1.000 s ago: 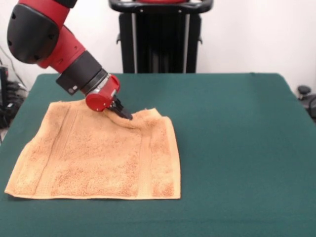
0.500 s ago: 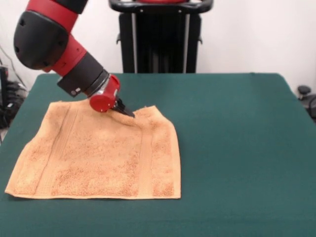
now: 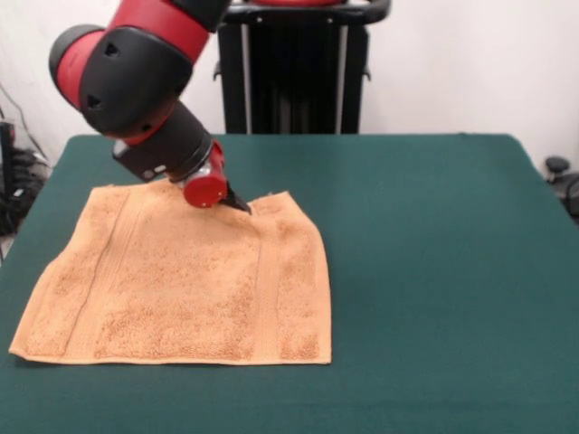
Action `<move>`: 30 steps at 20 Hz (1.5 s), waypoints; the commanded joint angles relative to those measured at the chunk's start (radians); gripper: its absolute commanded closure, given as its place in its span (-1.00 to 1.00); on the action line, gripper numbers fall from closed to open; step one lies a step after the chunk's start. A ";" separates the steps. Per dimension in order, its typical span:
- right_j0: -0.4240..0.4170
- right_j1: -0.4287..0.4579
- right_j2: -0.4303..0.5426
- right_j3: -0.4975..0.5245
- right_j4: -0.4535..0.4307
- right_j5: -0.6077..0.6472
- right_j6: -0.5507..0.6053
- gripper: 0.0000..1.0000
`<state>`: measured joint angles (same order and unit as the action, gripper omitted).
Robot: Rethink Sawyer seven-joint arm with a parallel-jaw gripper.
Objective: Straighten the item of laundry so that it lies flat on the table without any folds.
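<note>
One gripper [image 3: 242, 206] at far edge of towel [image 3: 181, 280] on table [image 3: 434, 271], cloth spreading nearer and left; clenched.

A robotics lab bench

An industrial-looking red and black robot arm [image 3: 145, 81] reaches over a large table [image 3: 434, 253] covered in plain dark green cloth, with a black metal pedestal [image 3: 294, 68] standing behind it against a bare white wall [image 3: 470, 63]. Loose cables and dark equipment [image 3: 14, 181] sit off the table's left edge, and part of some black gear [image 3: 563, 181] shows at the right.
</note>
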<state>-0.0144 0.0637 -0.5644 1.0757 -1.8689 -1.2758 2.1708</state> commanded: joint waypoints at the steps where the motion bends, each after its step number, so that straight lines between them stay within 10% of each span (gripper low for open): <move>1: 0.036 0.204 0.155 0.010 -0.004 0.096 0.201 1.00; 15: 0.124 0.247 0.107 0.023 -0.045 0.015 0.389 1.00; 30: 0.095 0.232 0.136 0.067 -0.006 -0.049 0.289 1.00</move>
<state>0.0712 0.1319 -0.6360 1.0405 -1.9132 -1.3222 2.2264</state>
